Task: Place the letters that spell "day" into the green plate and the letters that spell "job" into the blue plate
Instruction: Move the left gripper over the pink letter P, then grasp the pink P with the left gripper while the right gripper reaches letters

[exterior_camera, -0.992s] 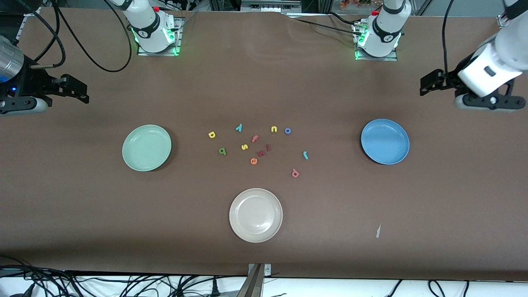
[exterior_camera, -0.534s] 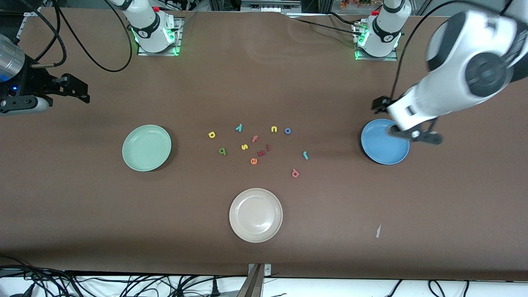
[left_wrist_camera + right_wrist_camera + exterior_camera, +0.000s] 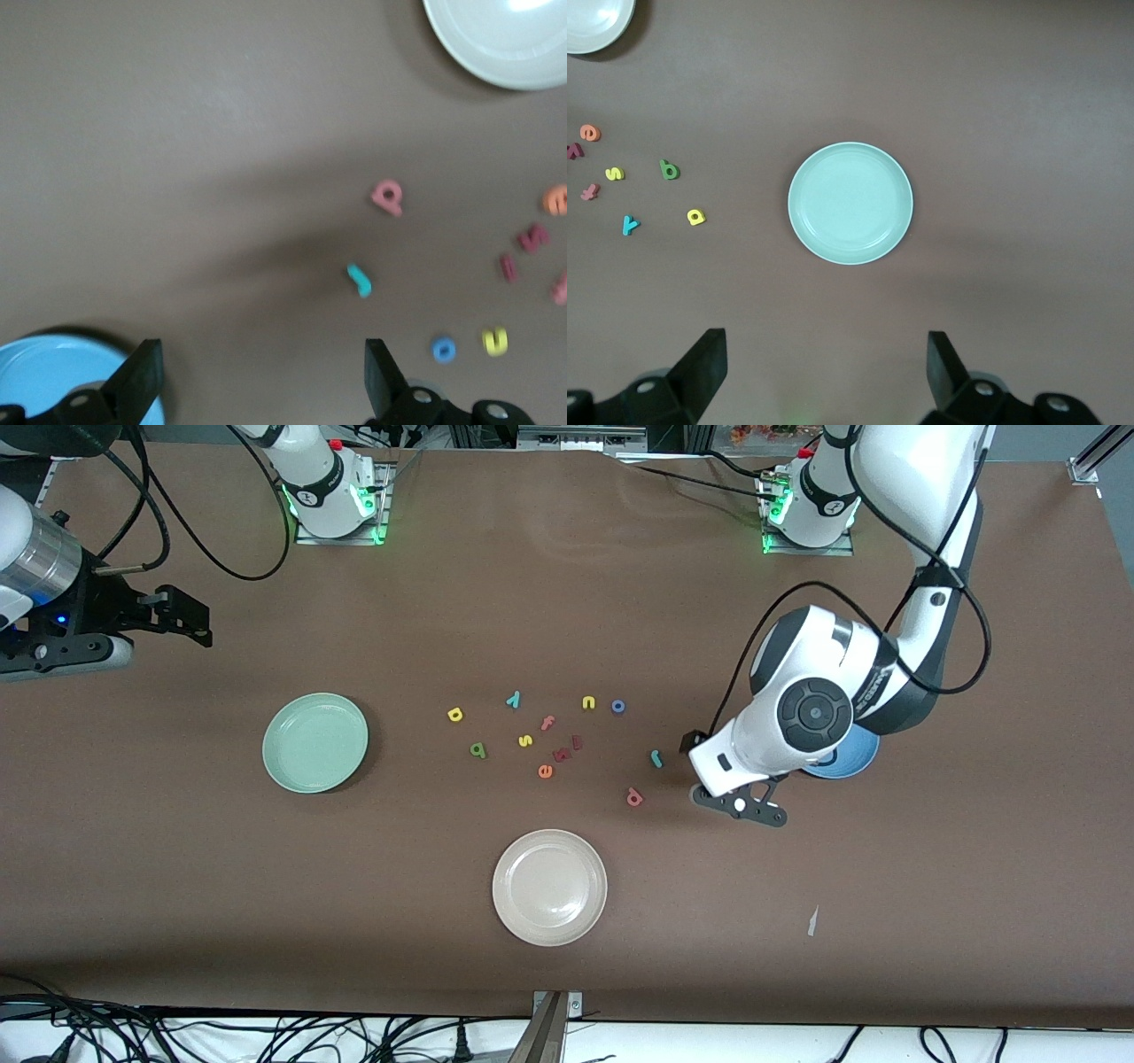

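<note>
Table (image 3: 567, 584): brown surface carrying three plates and a loose scatter of foam letters at its middle.
Left arm (image 3: 921, 531): reaches from its base down over the table, its wrist covering most of the blue plate.
Right arm (image 3: 35, 576): waits at its own end of the table, up in the air.
Green plate (image 3: 314, 742): toward the right arm's end, nothing in it (the right wrist view looks straight down on it).
Blue plate (image 3: 855, 760): toward the left arm's end, only a sliver of rim showing past the wrist.
Cream-white plate (image 3: 549, 887): nearest the front camera, between the other two.
Left gripper (image 3: 257, 376): fingers spread wide, holding nothing, over bare table between the blue plate and the teal "j".
Right gripper (image 3: 824, 372): fingers wide apart, holding nothing, over the table beside the green plate.
Yellow "d" (image 3: 455, 714), green "a" (image 3: 478, 750), teal "y" (image 3: 513, 699): on the table, on the green plate's side of the scatter.
Teal "j" (image 3: 656, 758), salmon "b" (image 3: 633, 797), blue "o" (image 3: 618, 707): on the table, on the blue plate's side; the "j" is closest to the left gripper.
Other letters: yellow "m" (image 3: 525, 740), yellow "n" (image 3: 588, 703), orange "e" (image 3: 545, 771), pink "f" (image 3: 547, 723), among the rest.
</note>
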`<state>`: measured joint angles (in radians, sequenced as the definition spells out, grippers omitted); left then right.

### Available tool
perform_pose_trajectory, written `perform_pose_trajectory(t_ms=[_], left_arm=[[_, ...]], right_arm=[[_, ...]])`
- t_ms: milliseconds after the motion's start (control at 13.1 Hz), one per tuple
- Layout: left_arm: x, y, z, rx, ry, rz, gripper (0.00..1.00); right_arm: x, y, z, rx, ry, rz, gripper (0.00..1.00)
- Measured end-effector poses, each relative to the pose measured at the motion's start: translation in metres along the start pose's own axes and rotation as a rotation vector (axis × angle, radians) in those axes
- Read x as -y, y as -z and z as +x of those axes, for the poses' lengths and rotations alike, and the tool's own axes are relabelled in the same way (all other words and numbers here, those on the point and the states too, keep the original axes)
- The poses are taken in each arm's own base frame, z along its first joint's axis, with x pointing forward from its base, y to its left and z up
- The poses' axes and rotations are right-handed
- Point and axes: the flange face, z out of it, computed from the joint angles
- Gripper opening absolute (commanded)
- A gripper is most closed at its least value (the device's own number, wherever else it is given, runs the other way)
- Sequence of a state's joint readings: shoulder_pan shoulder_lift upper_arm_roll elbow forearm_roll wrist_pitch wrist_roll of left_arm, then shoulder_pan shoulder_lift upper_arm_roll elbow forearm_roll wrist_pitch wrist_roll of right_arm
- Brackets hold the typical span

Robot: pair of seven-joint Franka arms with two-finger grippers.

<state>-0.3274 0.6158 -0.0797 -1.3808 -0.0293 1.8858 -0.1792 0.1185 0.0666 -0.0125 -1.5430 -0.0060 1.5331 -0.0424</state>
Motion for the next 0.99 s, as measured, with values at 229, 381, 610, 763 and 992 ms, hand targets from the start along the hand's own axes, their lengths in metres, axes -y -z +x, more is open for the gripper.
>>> perform_pose_trajectory(t_ms=[229,381,610,763,992], left_arm=[[-0.014,-0.039,0.016,-0.029,0.249,-0.015,1.00],[-0.040,-0.066,0.021,-0.052,0.421,-0.030,1.00],[-0.067,-0.100,0.023,-0.067,0.596,-0.048,1.00],[-0.092,-0.122,0.019,-0.065,0.683,-0.051,0.97],[-0.099,-0.157,0.017,-0.036,0.749,-0.029,0.84]], right_arm=[[0.002,-0.013,0.004,0.032,0.004,0.001,1.00],[0.002,-0.034,0.007,0.076,0.005,0.003,1.00],[0.006,-0.052,0.014,0.097,0.006,0.031,1.00],[0.020,-0.064,0.025,0.077,0.015,0.102,1.00],[0.057,-0.108,0.049,0.013,0.025,0.117,1.00]])
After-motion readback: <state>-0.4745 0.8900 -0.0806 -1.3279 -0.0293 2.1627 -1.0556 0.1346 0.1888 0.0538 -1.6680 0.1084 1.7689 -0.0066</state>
